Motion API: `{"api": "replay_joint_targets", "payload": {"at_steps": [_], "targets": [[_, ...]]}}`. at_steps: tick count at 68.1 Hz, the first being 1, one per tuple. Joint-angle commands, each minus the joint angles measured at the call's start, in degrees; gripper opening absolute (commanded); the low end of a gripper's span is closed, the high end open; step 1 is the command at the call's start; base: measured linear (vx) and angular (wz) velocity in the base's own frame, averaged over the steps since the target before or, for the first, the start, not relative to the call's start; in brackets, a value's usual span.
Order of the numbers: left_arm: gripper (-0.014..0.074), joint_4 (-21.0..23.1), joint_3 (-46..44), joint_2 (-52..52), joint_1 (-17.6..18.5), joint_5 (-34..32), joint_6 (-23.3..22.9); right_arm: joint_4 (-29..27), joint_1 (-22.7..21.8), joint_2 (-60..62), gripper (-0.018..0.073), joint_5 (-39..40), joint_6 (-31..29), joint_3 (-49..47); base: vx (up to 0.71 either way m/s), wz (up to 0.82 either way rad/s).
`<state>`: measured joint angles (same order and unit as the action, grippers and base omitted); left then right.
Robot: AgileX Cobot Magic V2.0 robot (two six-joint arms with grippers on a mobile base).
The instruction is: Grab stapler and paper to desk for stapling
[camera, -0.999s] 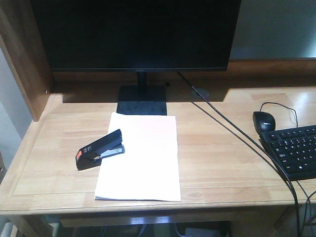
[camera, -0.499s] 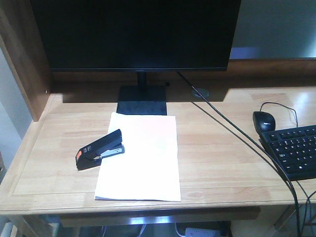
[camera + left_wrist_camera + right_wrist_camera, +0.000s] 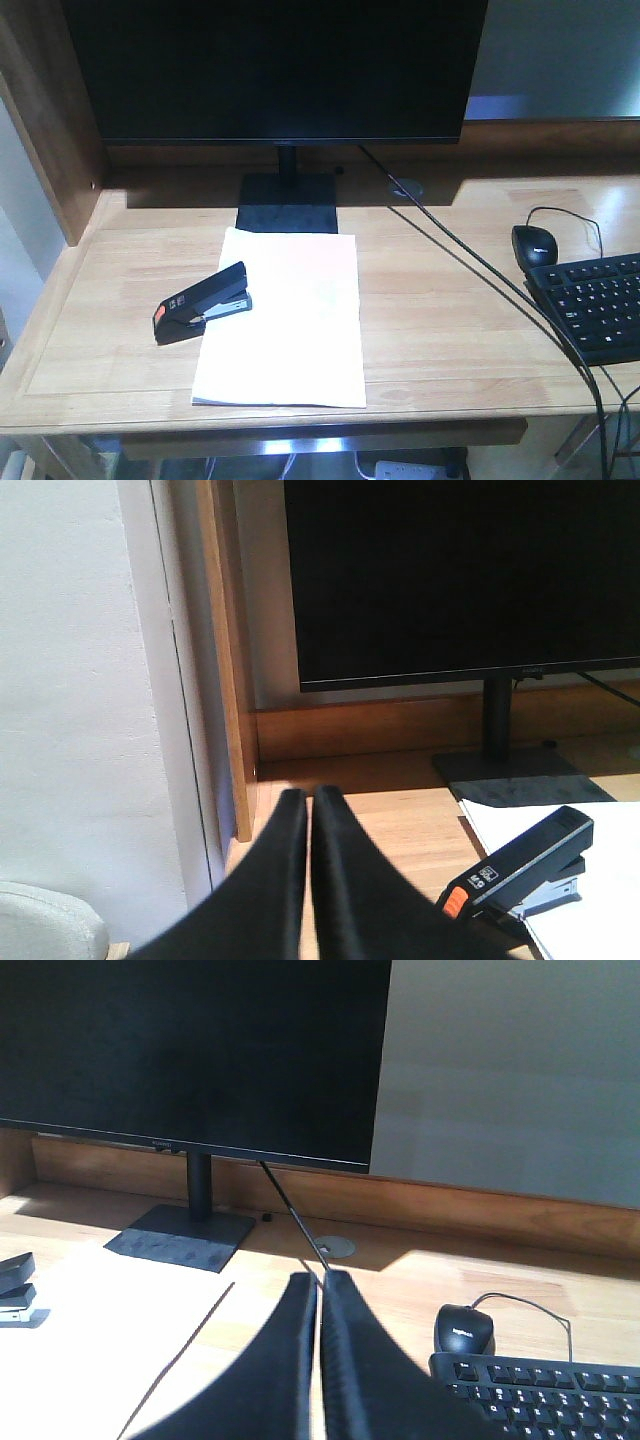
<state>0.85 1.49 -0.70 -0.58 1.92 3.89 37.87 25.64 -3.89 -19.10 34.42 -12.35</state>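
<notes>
The black stapler (image 3: 202,303) with an orange-red end lies on the left edge of the white paper (image 3: 285,320), which lies flat on the light-wood desk (image 3: 450,320) in front of the monitor stand. The stapler also shows in the left wrist view (image 3: 520,865), to the right of my left gripper (image 3: 307,795), and its tip shows at the left edge of the right wrist view (image 3: 15,1285). My left gripper is shut and empty, over the desk's left part. My right gripper (image 3: 320,1280) is shut and empty, between the paper (image 3: 110,1350) and the mouse. Neither gripper shows in the front view.
A black monitor (image 3: 275,70) on its stand (image 3: 288,205) fills the back. A black mouse (image 3: 535,245) and keyboard (image 3: 595,305) lie at the right, with a cable (image 3: 470,262) running diagonally across the desk. A wooden side panel (image 3: 45,130) stands at the left.
</notes>
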Motion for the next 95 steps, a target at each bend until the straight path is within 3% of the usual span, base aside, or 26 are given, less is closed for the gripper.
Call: {"api": "replay_joint_targets", "payload": {"at_steps": [1,9,15,26,35,43,56,75,95], "targets": [[-0.0006,0.56,0.78,-0.86,-0.06,-4.41,-0.29,1.23,-0.25,-0.73,-0.0009,3.6,-0.4,-1.4,0.0,0.0],[-0.0006,0.56,0.78,-0.86,-0.06,-4.41,-0.29,-0.21,-1.27,-0.73,-0.0009,3.55,-5.0,-1.4,0.0,0.0],[-0.0006,0.56,0.78,-0.86,-0.06,-4.41,-0.29,-8.06,-4.57,-0.73,-0.0009,4.01,-10.65,-1.4,0.0,0.0],[-0.0006,0.56,0.78,-0.86,-0.06,-4.41,-0.29,-24.7,-14.28,-0.73,-0.0009,4.01,-26.9,-1.4,0.0,0.0],[-0.0006,0.56,0.78,-0.86,-0.06,-4.41,-0.29,-31.78,-19.84,-0.54,-0.0009,4.01,-35.23,-1.4,0.0,0.0],[-0.0006,0.56,0.78,-0.86,-0.06,-4.41,-0.29,-33.0,-21.56,0.62,-0.0009,5.05,-35.84,-0.16,0.0,0.0],[-0.0006,0.56,0.78,-0.8,-0.06,-4.41,-0.29,-33.0,-21.56,5.1,-0.0009,14.64,-35.19,8.16,0.0,0.0],[-0.0006,0.56,0.78,-0.8,-0.06,-4.41,-0.29,-33.0,-21.56,4.96,-0.0009,22.61,-32.72,15.32,0.0,0.0],[-0.0006,0.56,0.78,-0.8,-0.06,-4.41,-0.29,-33.0,-21.56,4.96,-0.0009,22.08,-32.14,15.26,0.0,0.0]]}}
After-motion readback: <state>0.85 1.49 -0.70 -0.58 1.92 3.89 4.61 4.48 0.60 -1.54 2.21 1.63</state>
